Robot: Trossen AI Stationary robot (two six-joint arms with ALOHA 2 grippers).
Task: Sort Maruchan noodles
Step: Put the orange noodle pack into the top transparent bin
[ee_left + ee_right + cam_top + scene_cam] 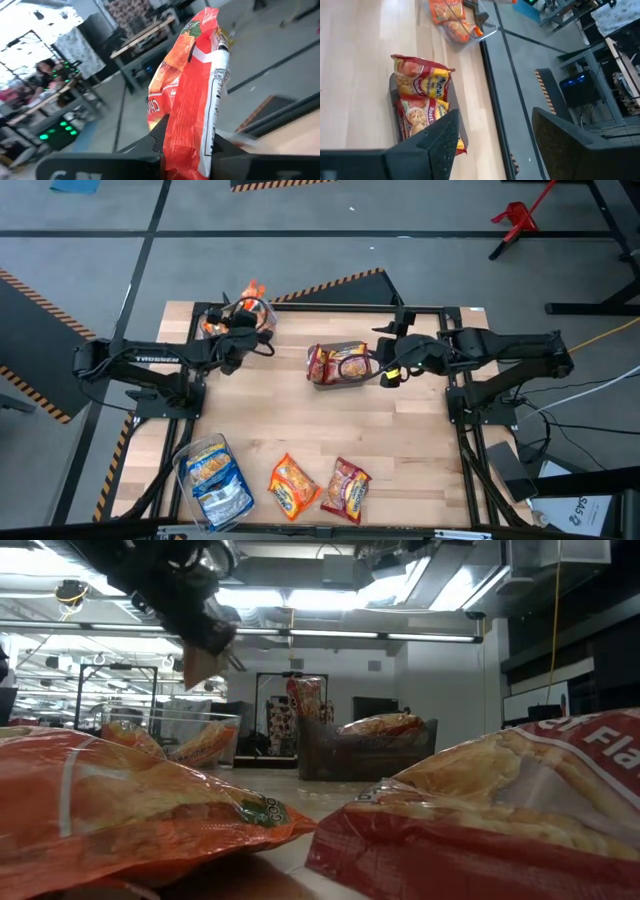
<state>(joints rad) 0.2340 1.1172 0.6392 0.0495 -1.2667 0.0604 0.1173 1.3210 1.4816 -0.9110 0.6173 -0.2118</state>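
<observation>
The left tool (243,308) is closed on an orange packet (192,90), pinched near one short end so the rest stands free of the fingers; in the high view it hangs over the clear bin (262,308) at the table's (420,450) far left corner, which already holds orange packets. The step in hand looks like the drop into that bin. To do it well, the arm should centre the packet over the bin's opening rather than its rim, lower it until the free end is inside the walls, then open cleanly so the crinkly wrapper does not cling to a finger. The right tool (385,370) stands open and empty just beside the middle bin (318,380), where red packets (420,82) lie. A clear bin (215,480), a loose orange packet (293,485) and a loose red packet (347,488) wait at the near edge.
</observation>
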